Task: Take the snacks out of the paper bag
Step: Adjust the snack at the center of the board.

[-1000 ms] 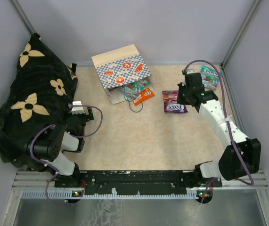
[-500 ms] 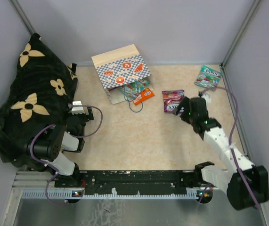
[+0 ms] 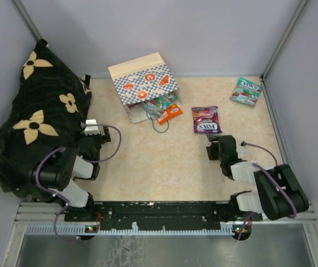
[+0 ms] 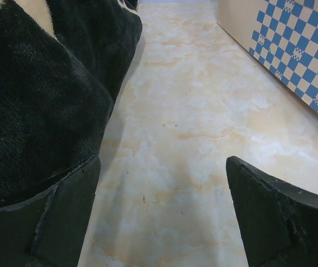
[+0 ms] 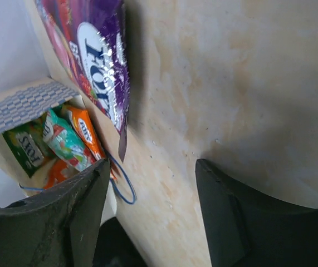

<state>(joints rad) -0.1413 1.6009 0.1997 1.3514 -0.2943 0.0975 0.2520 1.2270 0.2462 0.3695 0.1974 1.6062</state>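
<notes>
The paper bag [image 3: 142, 82] lies on its side at the back of the table, its mouth facing front right. Snacks sit in that mouth: an orange pouch [image 3: 171, 113] half out, green and teal ones [image 3: 159, 104] behind it. A purple pouch [image 3: 206, 120] lies flat right of the bag, and a teal pouch [image 3: 245, 91] rests in the back right corner. My right gripper [image 3: 213, 149] is low, just in front of the purple pouch [image 5: 97, 50], open and holding nothing [image 5: 150, 167]. My left gripper [image 4: 163, 167] is open and empty beside the black cloth.
A black cloth with cream flowers [image 3: 36, 117] is heaped along the left wall, touching my left fingers [image 4: 64, 211]. The bag's blue cord handle [image 5: 122, 183] loops onto the table in front of its mouth. Grey walls close in the back and both sides.
My right gripper let go of the teal pouch in the back right corner, then drew back toward the near edge and dropped low. The left arm has not moved.
</notes>
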